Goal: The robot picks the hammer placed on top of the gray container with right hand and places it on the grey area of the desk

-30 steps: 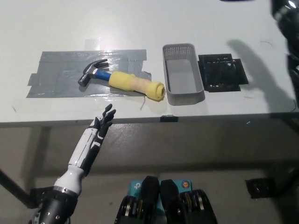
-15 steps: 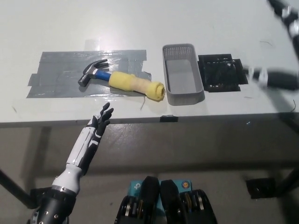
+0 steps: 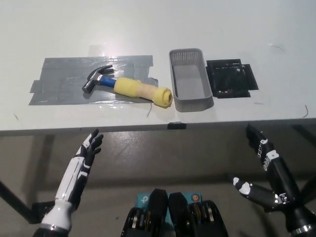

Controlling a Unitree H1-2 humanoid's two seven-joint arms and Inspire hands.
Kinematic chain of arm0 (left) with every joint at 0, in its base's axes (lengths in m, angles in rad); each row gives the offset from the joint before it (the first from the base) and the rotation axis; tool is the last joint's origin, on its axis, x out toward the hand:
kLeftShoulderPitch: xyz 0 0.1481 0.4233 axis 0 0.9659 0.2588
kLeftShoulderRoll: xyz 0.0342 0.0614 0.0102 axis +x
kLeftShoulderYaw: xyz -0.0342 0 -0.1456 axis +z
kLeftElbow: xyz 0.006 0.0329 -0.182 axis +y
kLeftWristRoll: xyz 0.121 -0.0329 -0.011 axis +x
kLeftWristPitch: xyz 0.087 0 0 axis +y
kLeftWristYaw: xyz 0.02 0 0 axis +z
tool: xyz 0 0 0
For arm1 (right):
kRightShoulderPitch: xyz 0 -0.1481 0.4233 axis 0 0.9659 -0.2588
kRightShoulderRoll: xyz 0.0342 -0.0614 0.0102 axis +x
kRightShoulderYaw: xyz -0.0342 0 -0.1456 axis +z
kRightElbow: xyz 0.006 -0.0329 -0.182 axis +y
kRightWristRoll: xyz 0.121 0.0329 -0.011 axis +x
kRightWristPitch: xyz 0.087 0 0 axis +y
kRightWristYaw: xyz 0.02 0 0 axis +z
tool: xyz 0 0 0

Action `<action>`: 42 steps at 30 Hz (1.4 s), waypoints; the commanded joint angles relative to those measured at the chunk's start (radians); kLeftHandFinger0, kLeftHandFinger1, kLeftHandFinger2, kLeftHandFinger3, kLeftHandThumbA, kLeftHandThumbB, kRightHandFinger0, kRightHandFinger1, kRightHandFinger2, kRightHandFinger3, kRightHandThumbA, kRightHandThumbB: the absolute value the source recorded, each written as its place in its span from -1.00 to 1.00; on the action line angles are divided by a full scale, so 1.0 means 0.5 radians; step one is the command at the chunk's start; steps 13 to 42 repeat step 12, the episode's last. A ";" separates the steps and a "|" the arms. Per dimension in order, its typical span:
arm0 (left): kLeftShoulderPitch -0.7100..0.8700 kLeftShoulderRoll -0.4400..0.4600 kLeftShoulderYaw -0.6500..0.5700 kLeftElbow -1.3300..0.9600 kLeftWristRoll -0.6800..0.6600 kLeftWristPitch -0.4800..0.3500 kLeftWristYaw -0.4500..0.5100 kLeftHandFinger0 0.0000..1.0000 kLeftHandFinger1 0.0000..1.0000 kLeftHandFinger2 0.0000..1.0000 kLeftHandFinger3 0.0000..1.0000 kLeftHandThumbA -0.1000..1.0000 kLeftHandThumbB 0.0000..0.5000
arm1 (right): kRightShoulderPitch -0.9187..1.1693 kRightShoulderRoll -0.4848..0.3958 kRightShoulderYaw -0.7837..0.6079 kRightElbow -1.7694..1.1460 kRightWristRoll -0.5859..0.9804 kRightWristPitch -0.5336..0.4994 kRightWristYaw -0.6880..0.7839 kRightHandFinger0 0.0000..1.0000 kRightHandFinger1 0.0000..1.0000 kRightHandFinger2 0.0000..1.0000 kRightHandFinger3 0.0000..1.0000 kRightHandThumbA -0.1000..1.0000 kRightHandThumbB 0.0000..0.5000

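Observation:
A hammer (image 3: 127,87) with a steel head, blue neck and yellow grip lies on the grey taped area (image 3: 74,79) at the desk's left, its grip end reaching past the tape toward the grey container (image 3: 191,101). The container stands with nothing in it, just right of the hammer. My white left hand (image 3: 90,146) hangs below the desk's front edge at lower left, open. My black right hand (image 3: 264,163) is low at the bottom right, below the desk edge, fingers spread and holding nothing.
A black square mat (image 3: 231,78) lies right of the container. The white desk (image 3: 158,29) stretches across the upper picture, its front edge at mid-height; floor and desk legs show beneath it.
My right arm has dropped from the upper right edge down to the bottom right, below the desk. My left hand has sunk lower and away from the desk edge. The hammer has not moved.

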 commanded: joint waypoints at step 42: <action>0.110 0.007 0.035 -0.109 -0.006 -0.059 0.024 1.00 1.00 1.00 1.00 1.00 -0.59 | 0.041 -0.008 0.051 0.148 -0.064 -0.230 -0.049 1.00 1.00 1.00 1.00 0.58 0.13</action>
